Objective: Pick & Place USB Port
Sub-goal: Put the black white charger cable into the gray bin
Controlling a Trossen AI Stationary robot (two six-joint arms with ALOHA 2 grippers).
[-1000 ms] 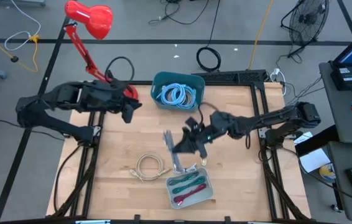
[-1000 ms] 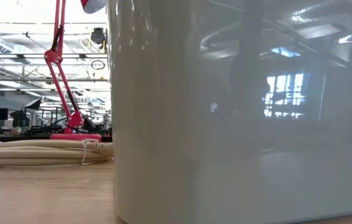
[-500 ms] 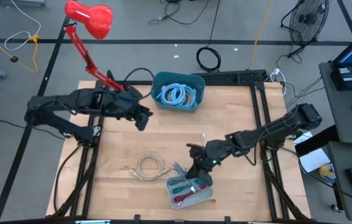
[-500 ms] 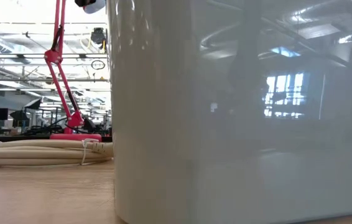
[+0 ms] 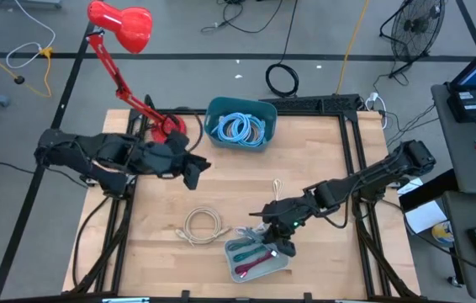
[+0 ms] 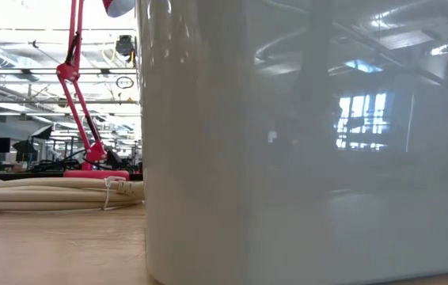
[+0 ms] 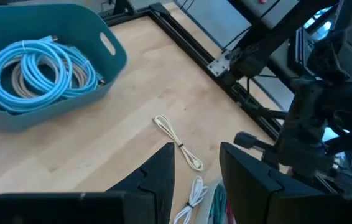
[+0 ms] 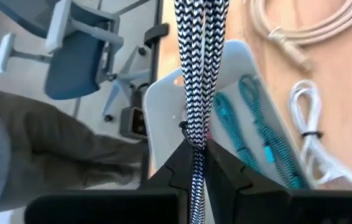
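A black-and-white braided cable [image 8: 194,62], doubled into a bundle, is in my right gripper [image 8: 194,163], which is shut on it above the white tray [image 5: 282,263] near the table's near edge. Teal cables [image 8: 254,127] and a red one [image 5: 251,268] lie in the tray. My left gripper [image 7: 194,174] is open and holds nothing. It hovers left of centre [image 5: 196,165], below the teal bin [image 5: 240,124] of blue cables. In the low view the tray's wall [image 6: 303,142] hides both grippers. My right gripper pinches the braided cable bundle between its two fingers at a tied spot [image 8: 192,134]. The fingers slant down toward the table's near edge and lie along the strands. The bundle reaches out past the fingertips over the tray; its free end runs out of the wrist view.
A coiled beige cable [image 5: 203,225] lies left of the tray. A small white bundled cable [image 8: 306,112] and a thin white cable [image 7: 177,143] lie beside the tray and at mid-table. A red desk lamp [image 5: 120,23] stands at the far left. A person [image 8: 51,143] and a chair show beyond the near edge.
My right gripper has carried the braided cable from mid-table toward the near edge and down, ending over the tray. My left gripper has moved toward the table's centre and somewhat toward the near edge.
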